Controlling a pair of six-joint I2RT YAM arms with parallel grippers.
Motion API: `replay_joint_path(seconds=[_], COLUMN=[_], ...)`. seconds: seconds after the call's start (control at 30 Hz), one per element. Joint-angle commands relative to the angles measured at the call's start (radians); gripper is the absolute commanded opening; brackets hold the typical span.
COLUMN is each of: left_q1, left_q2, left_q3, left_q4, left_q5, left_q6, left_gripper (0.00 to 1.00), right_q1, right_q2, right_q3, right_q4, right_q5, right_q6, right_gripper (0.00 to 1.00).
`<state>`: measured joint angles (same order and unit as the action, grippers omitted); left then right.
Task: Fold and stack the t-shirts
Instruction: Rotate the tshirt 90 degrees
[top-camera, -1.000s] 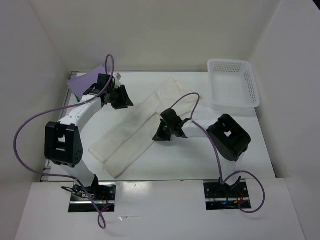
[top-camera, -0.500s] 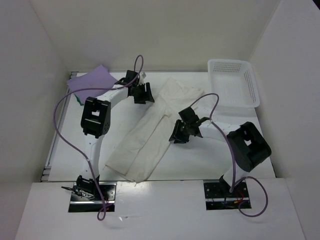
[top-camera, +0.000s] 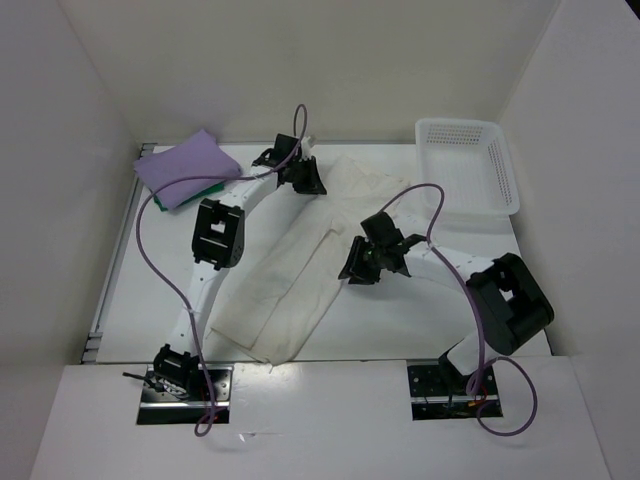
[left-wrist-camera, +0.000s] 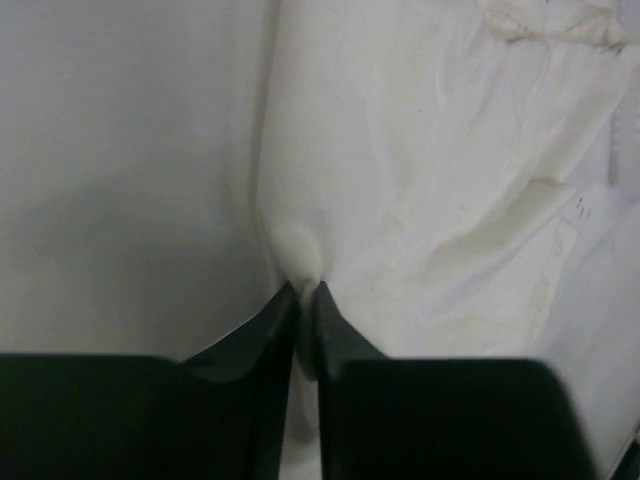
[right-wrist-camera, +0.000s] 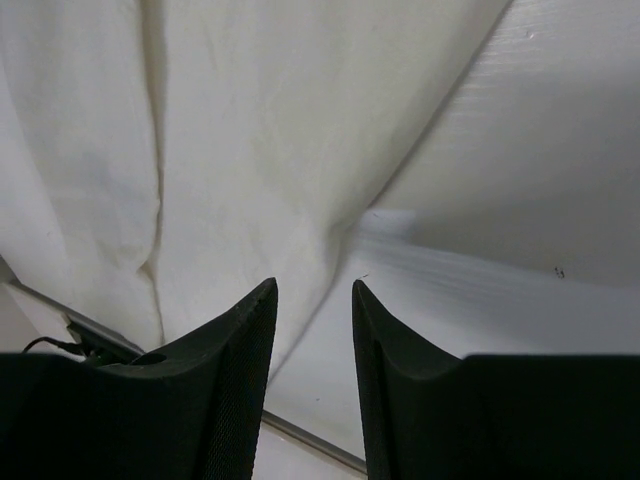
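far-left corner of table (top-camera: 400, 315): lavender shirt (top-camera: 185, 163) folded, lying on top of green shirt (top-camera: 203, 189); only a sliver of green shows at its near-right edge

left arm reaches to the far side, purple cable looping off it; left gripper (top-camera: 305, 178) is down at the far-left edge of cream shirt (top-camera: 300, 265), close to its far end

left wrist view: left gripper (left-wrist-camera: 305, 290) clenched, tips almost meeting, with a small pucker of cream shirt (left-wrist-camera: 430, 200) nipped between them; bare table (left-wrist-camera: 120, 150) left of the pinch, wrinkled cloth to the right

cream shirt itself: long folded band lying diagonally on the table, far end centre-back, near end by the near table edge left of centre; well apart from the lavender/green stack

right gripper (top-camera: 358, 265) sits at the right edge of that band, roughly midway along

right wrist view: right gripper (right-wrist-camera: 313, 290) released, fingers (right-wrist-camera: 240, 350) spread, nothing gripped; cream shirt (right-wrist-camera: 230, 130) edge runs under the gap, bare table (right-wrist-camera: 520, 180) on the right; can't tell if the tips touch the cloth

far-right corner: white perforated basket (top-camera: 468, 208), just beside the cream shirt's far end
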<state>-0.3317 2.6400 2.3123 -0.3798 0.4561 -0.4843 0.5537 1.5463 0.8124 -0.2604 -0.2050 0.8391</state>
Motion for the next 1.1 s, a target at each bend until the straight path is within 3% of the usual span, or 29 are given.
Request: replay_joint_path(seconds=[0.0,0.1,0.37,0.5,0.57,0.63,0.67,0.73,0.8,0.9,1.07], left_q1=[-0.010,-0.010,0.157,0.223,0.241,0.241,0.241,0.241,0.241,0.241,0.218], left_q2=[0.038,0.028,-0.058,-0.127,-0.161,-0.224,-0.245,-0.300,-0.392,-0.547,-0.779], left_q3=[0.074,0.093,0.068,-0.039,-0.143,-0.220,-0.256,-0.319,-0.379,-0.597,-0.887], left_q4=[-0.019,-0.010,0.056,0.109,0.140,0.208,0.226,0.236,0.242,0.288,0.306], left_q5=[0.023,-0.056,-0.140,-0.208,-0.226,-0.244,-0.244,-0.235,-0.223,-0.198,-0.189], left_q6=[-0.013,-0.023,-0.146,-0.241,-0.286,-0.296,-0.297,-0.281,-0.241,-0.214,-0.197], left_gripper=[0.13,0.00,0.00,0.02,0.13,0.36,0.57,0.68,0.76,0.76,0.64], right_q1=[0.003,0.003,0.003,0.003,0.026,0.070,0.089,0.158,0.196,0.233,0.264], right_q2=[-0.067,-0.077,-0.086,-0.058,-0.045,-0.032,-0.009,0.014,0.053,0.096,0.164], right_q3=[-0.007,-0.007,-0.018,-0.018,-0.006,0.005,0.005,0.016,0.016,0.016,0.051], right_q4=[-0.010,-0.019,-0.039,-0.039,-0.039,-0.039,-0.028,0.005,0.041,0.119,0.131], right_q5=[-0.004,-0.004,-0.004,-0.048,-0.048,-0.062,-0.074,-0.083,-0.109,-0.154,-0.140], right_q6=[-0.009,-0.009,-0.018,-0.028,-0.028,-0.028,-0.015,0.017,0.041,0.087,0.109], right_gripper=[0.42,0.42,0.47,0.51,0.52,0.55,0.57,0.58,0.60,0.61,0.61])
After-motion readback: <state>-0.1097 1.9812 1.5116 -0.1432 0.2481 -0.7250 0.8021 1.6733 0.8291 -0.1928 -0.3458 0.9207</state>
